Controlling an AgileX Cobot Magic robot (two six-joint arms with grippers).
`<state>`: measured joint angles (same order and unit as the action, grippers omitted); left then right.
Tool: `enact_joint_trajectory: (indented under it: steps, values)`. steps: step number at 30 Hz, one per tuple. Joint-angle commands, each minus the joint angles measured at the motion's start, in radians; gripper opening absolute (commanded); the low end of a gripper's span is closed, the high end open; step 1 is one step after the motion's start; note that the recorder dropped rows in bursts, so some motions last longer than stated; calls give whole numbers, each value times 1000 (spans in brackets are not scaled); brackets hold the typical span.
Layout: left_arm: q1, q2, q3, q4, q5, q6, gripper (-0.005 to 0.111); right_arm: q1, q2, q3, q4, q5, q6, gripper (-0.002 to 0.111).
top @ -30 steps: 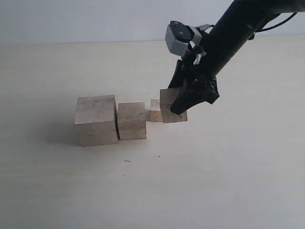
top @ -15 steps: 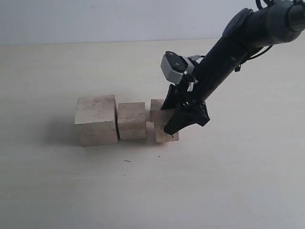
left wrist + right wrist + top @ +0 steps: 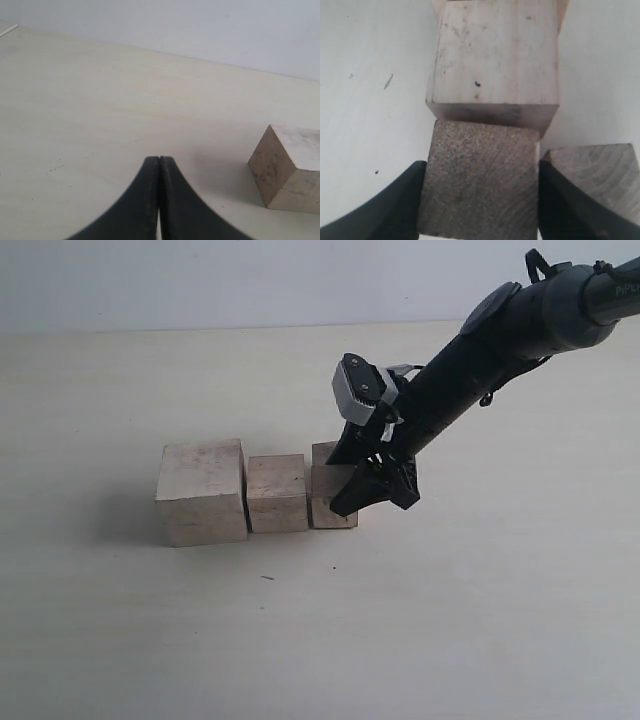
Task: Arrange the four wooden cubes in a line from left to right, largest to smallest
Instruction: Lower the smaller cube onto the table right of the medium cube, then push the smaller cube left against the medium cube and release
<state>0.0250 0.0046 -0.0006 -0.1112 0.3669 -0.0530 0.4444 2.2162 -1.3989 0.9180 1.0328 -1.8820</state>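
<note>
My right fingers (image 3: 385, 215) clamp the third cube (image 3: 328, 504), resting on the surface (image 3: 460, 620) just right of the second cube (image 3: 277, 493); spreading them could shove the smallest cube (image 3: 324, 452) crowded close behind.

the right gripper (image 3: 352, 490) has come down and leftward in the exterior frame, from mid-air right of centre to table level. the third cube (image 3: 326, 502) in its grip hung slightly tilted above the surface a second ago. it now stands square at the right end of the row, just beside the second cube (image 3: 277, 493) (whether they touch cannot be told). the smallest cube (image 3: 324, 453), half a second ago partly showing at its left, now peeks out only above and behind it.
</note>
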Motion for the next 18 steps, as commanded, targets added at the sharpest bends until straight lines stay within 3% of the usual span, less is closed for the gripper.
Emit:
enact_joint_trajectory:
  steps: [1, 18]
  values:
    - [-6, -5, 1, -4, -6, -5, 0, -2, -2, 5, 29, -9, -48, 0]
    - [-6, -5, 1, -4, -6, -5, 0, 25, 10, 5, 76, 8, -114, 0]
